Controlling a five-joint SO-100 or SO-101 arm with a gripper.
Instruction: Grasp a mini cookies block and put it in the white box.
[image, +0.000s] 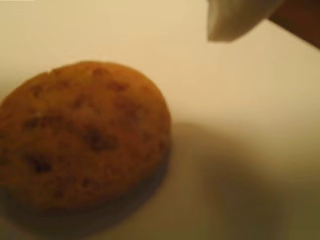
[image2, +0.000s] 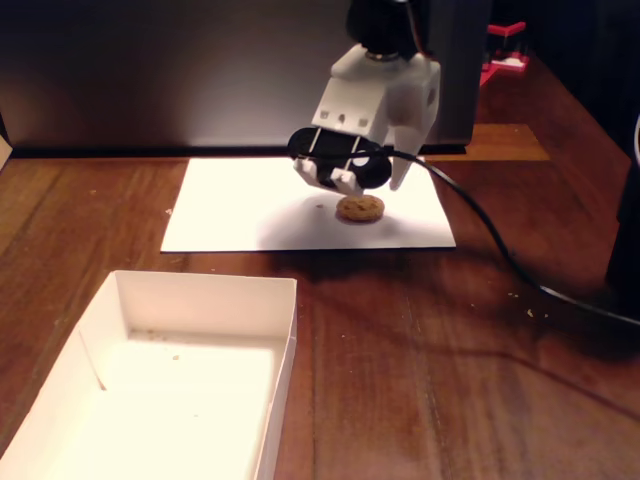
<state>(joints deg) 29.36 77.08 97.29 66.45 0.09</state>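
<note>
White cardboard fills the nearest part of the fixed view: the white box (image2: 190, 385) sits at the front left of the dark wooden bench (image2: 430, 360), open-topped and holding only a few crumbs. Beyond it lies a flat sheet of white paper (image2: 240, 205), and on that sheet rests the mini cookie (image2: 360, 208), a small round chocolate-chip biscuit, well apart from the box. Directly above and just behind the cookie hangs the end effector (image2: 365, 180), its white fingers pointing down with a gap between them; it looks spread and grips nothing, though the exact width is hard to read. A black cable (image2: 500, 250) trails from it across the bench to the right.

In the wrist view the cookie (image: 82, 135) looms large and blurred at lower left, with only one white fingertip (image: 235, 20) showing at the top edge.

The step in hand is probably the descent to grasp. The cookie sits off to one side of the wrist view, so the fingers may come down off-centre and nudge it across the smooth paper instead of closing around it. Squeezing too hard could crumble it. A shallow grip on its rounded edge could let it slip out on the way to the box.
</note>
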